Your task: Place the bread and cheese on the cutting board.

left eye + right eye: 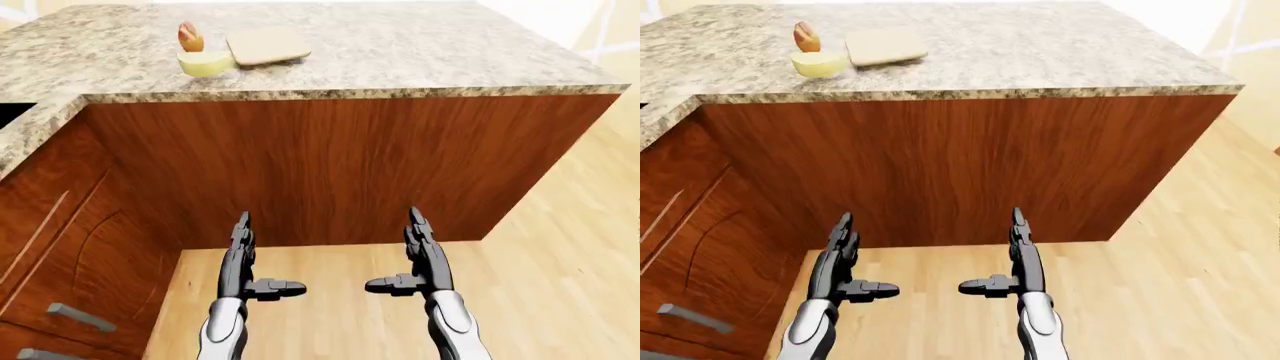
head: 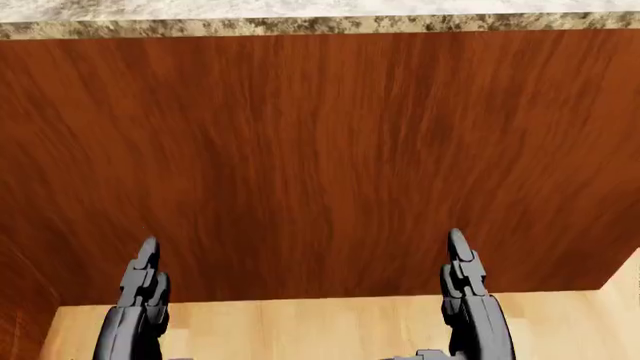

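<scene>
A: Where are the task's things?
B: Upper left of the left-eye view: bread [image 1: 190,35], cheese [image 1: 206,62], cutting board [image 1: 267,46] on the worktop [image 1: 420,52].
A: And your hands?
B: My left robot hand [image 1: 243,259] and right robot hand [image 1: 418,255] hang spread, empty; I should step closer first.

In the upper left of the left-eye view, a tan rounded-rectangle cutting board [image 1: 268,46] lies flat on the speckled granite desk [image 1: 420,52]. Touching its left edge sits a pale yellow round of cheese [image 1: 206,63]. Just above the cheese stands a small brown bread [image 1: 189,35] piece, upright.
</scene>
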Available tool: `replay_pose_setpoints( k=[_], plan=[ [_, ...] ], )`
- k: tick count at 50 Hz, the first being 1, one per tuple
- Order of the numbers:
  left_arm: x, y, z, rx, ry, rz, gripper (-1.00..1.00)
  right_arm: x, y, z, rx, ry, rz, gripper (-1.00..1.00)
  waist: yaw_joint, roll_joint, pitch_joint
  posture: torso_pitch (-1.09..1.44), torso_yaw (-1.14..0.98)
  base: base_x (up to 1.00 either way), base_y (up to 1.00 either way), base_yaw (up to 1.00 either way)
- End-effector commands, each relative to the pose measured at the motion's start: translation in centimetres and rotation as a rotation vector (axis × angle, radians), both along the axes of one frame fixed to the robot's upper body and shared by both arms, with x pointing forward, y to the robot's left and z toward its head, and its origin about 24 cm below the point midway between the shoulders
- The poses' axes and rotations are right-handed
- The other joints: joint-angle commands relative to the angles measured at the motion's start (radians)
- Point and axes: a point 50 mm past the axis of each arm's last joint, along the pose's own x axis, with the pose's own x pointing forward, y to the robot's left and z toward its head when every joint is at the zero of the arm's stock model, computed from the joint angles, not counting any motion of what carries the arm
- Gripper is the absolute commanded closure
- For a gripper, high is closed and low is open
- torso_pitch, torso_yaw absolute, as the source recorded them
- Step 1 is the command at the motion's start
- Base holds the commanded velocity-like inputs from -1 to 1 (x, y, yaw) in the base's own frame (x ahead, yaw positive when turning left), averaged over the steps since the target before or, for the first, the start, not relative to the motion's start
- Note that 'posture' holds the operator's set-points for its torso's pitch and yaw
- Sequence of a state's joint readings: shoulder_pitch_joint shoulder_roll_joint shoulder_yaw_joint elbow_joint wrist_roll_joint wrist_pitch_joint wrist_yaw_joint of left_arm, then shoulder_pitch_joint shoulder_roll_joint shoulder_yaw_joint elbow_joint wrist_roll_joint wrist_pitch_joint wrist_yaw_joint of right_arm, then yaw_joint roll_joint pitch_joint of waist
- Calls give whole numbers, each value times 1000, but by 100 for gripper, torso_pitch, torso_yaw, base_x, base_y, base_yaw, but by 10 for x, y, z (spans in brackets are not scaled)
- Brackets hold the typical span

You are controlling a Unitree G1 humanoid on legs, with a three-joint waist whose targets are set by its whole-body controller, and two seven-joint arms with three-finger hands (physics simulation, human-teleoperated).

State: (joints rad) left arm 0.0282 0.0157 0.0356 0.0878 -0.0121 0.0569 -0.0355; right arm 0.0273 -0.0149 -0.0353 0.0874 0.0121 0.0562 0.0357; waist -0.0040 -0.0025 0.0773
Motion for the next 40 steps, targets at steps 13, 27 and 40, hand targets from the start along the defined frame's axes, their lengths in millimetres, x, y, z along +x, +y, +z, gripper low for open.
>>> replay_pose_setpoints(
  k=[13, 27, 40],
  plan=[
    [28, 20, 76, 20, -274, 37, -100, 27, -17, 65, -40, -246, -7, -100, 9, -5, -83, 0, 0, 0, 0, 0],
    [39, 49, 134, 51, -387, 115, -100, 45, -58, 119, -99, -354, -90, -100, 7, -5, -92, 0, 0, 0, 0, 0],
    [40, 87, 189, 108, -506, 229, -100, 51, -94, 173, -181, -457, -157, -100, 5, -3, -74, 0, 0, 0, 0, 0]
  ],
)
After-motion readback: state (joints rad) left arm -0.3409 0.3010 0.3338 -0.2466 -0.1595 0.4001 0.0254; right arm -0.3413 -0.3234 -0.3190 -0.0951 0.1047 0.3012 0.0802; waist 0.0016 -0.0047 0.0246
